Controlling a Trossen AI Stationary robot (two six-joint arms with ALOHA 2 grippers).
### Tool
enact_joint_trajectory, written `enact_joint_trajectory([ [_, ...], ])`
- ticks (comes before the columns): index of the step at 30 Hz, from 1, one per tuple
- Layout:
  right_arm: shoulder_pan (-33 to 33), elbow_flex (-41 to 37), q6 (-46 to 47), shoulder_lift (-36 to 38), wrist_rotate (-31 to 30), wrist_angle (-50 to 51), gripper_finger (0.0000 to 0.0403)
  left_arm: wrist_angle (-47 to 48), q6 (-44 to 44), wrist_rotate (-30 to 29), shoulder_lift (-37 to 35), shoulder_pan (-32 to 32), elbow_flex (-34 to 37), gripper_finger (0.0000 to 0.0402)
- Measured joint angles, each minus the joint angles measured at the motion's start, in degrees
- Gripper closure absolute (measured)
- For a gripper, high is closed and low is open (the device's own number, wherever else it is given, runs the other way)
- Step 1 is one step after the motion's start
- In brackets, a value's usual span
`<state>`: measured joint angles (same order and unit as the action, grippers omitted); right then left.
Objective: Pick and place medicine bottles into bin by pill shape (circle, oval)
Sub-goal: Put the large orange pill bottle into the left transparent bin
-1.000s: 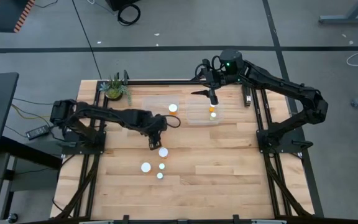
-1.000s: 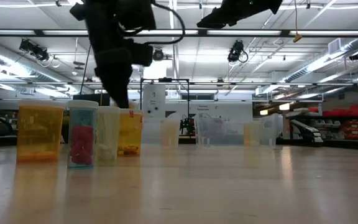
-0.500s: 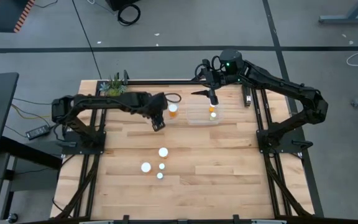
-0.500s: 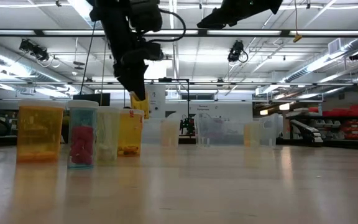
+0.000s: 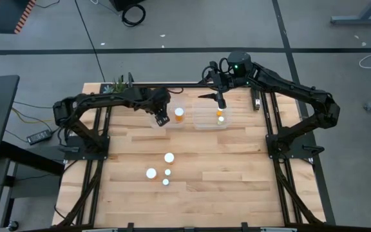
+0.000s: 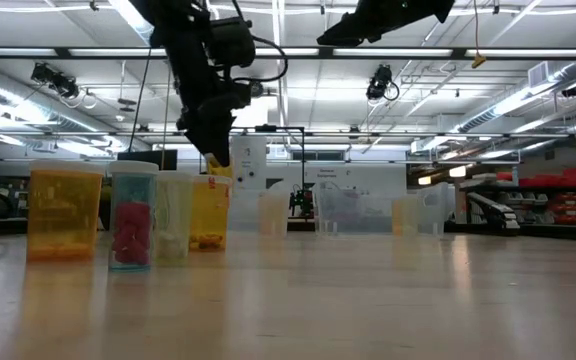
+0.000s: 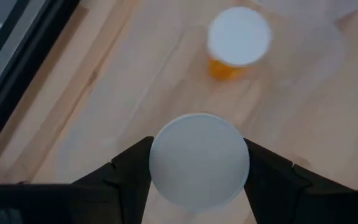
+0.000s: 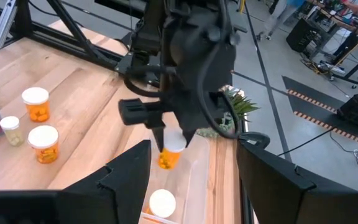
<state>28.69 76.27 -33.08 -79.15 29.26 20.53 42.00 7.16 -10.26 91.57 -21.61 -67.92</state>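
Left hand (image 5: 162,120) is up off the desk (image 5: 237,174), clenched on a medicine bottle (image 7: 199,160); in the left wrist view the white cap sits squarely between the two dark fingers (image 7: 129,171), both touching its sides; the right wrist view shows the same bottle hanging amber-side down from that hand (image 8: 169,149).

Just beside the left hand, on the side toward the right arm, a second bottle (image 5: 180,113) stands upright in a clear bin (image 5: 172,103); the left wrist view has it beyond the held cap (image 7: 238,38); the held bottle hangs over the bin's near edge, apart from the one inside.

Right hand (image 5: 221,103) hovers over the neighbouring clear bin (image 5: 201,122), fingers spread wide, nothing between them; directly beneath it in that bin are two small bottles (image 5: 220,116), touching or nearly so; cannot tell which.

Well away from both hands, toward the desk's front, four more bottles stand in a loose cluster: a wider cap (image 5: 169,157) nearest the left hand, another wider cap (image 5: 151,173) beyond it, two small caps (image 5: 168,172) (image 5: 165,182) beside those; all upright; the low view shows them in a row, amber, clear with red contents, pale, amber.

A small potted plant (image 5: 117,86) sits at the desk's back corner behind the left arm.
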Motion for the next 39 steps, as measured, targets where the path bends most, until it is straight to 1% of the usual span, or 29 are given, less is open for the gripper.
enact_joint_trajectory([
  [5, 0.0, 0.0, 0.0, 0.0, 0.0, 0.0, 0.0158, 0.0, 0.8, 0.0, 3.2, -1.9, 0.0, 0.0167],
  [10, 0.0, 0.0, -0.1, 0.0, 0.0, 0.4, 0.0158, 0.3, 0.7, 0.0, 7.5, -3.3, 0.0, 0.0174],
  [13, 0.0, 0.0, -0.1, 0.0, 0.0, 0.5, 0.0158, 0.4, 0.7, 0.0, 8.9, -4.2, 0.0, 0.0176],
  [18, 0.0, 0.0, -0.1, 0.0, 0.0, 1.1, 0.0158, 0.3, 0.5, 0.0, 9.0, -5.3, 0.0, 0.0167],
  [26, 0.0, 0.0, 0.5, 0.0, 0.0, 1.1, 0.0158, 0.9, 0.1, -0.2, 8.9, -6.6, 0.0, 0.0175],
  [33, 0.0, 0.0, 0.7, 0.0, 0.0, 1.0, 0.0158, 0.8, 0.8, -0.4, 8.9, -8.0, 0.0, 0.0164],
  [39, 0.0, 0.0, 0.7, 0.0, 0.0, 1.0, 0.0158, 0.8, 1.4, -0.4, 8.8, -8.2, 0.0, 0.0167],
])
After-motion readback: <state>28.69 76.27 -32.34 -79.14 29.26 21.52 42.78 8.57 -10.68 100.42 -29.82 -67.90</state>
